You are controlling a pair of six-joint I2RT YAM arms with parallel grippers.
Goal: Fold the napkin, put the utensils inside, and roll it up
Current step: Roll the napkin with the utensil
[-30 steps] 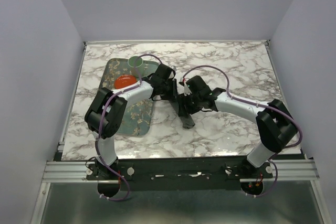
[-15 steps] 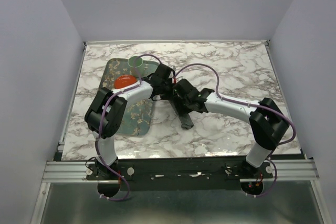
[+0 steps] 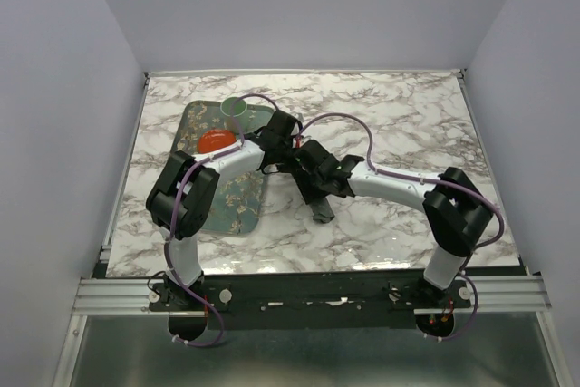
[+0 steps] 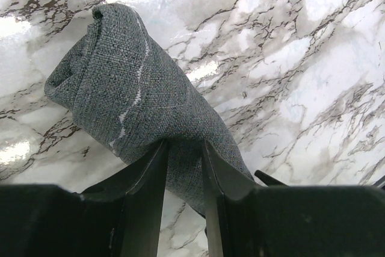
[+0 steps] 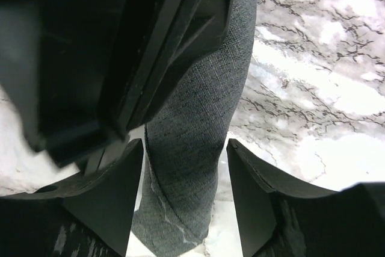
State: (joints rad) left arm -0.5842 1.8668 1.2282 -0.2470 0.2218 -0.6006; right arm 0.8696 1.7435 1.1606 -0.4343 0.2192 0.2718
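Note:
The napkin (image 3: 322, 210) lies on the marble as a tight dark grey roll (image 4: 138, 100), one open end pointing away in the left wrist view. My left gripper (image 4: 183, 148) is shut on the roll near its middle, the cloth pinched between both fingers. My right gripper (image 5: 185, 144) stands open astride the roll (image 5: 198, 118), with a gap to the right finger. In that view the left gripper's black body (image 5: 108, 46) fills the upper left. From above, both grippers (image 3: 294, 162) (image 3: 315, 186) meet over the roll's middle. The utensils are hidden.
A green floral tray (image 3: 237, 201) lies left of the roll, with a red bowl (image 3: 216, 140) and a pale green cup (image 3: 236, 109) at its far end. Marble table (image 3: 408, 124) stretches to the right and back; white walls enclose it.
My right arm has turned a little, keeping its open gripper close to the left gripper and over the roll. The left arm and the roll have stayed put.

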